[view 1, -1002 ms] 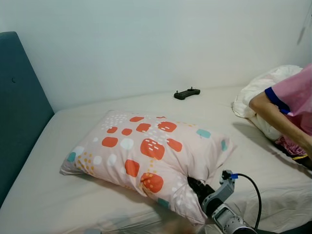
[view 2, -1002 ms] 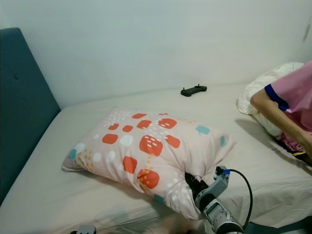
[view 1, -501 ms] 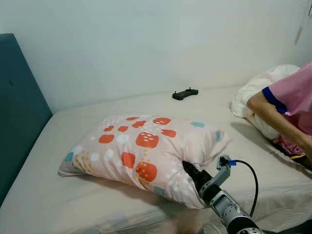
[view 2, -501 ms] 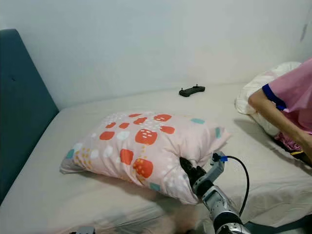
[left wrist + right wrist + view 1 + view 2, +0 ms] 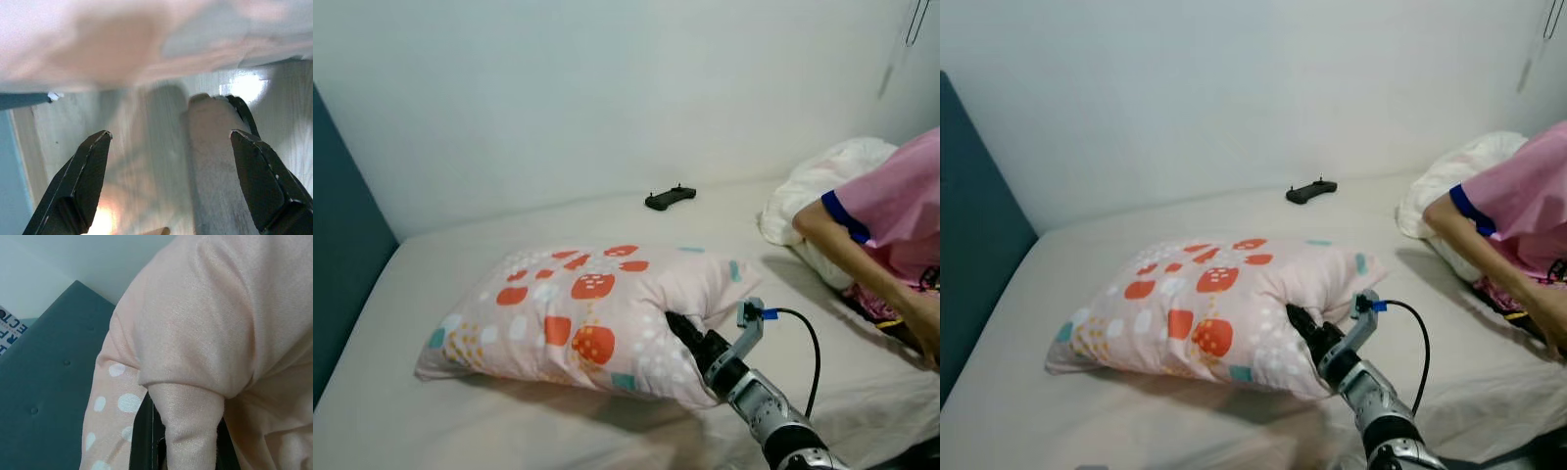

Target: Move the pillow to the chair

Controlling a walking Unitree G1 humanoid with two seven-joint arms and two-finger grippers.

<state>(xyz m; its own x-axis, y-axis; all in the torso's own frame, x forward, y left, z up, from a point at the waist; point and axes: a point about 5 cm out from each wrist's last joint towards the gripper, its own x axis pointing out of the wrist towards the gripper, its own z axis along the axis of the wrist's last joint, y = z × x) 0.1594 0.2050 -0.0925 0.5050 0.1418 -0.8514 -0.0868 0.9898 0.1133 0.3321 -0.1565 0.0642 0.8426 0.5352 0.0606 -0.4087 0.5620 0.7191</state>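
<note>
A pale pink pillow [image 5: 578,313] with orange, white and teal spots lies on the bed. My right gripper [image 5: 680,331] is shut on the pillow's near right edge, its black fingers sunk into a fold of the fabric. In the right wrist view the pillow cloth [image 5: 195,347] is bunched between the fingers [image 5: 142,440]. My left gripper [image 5: 166,181] hangs open over a pale wooden floor beside the bed, nothing between its fingers.
A person in a pink top [image 5: 891,211] leans in from the right, arm [image 5: 862,269] reaching over the bed. A black controller [image 5: 670,198] lies near the wall. White bedding [image 5: 822,186] is piled at the right. A teal headboard [image 5: 337,255] stands at the left.
The view has shifted, so the scene sits further left. The pillow is lifted higher than before at its near right edge, still held there by my right gripper.
</note>
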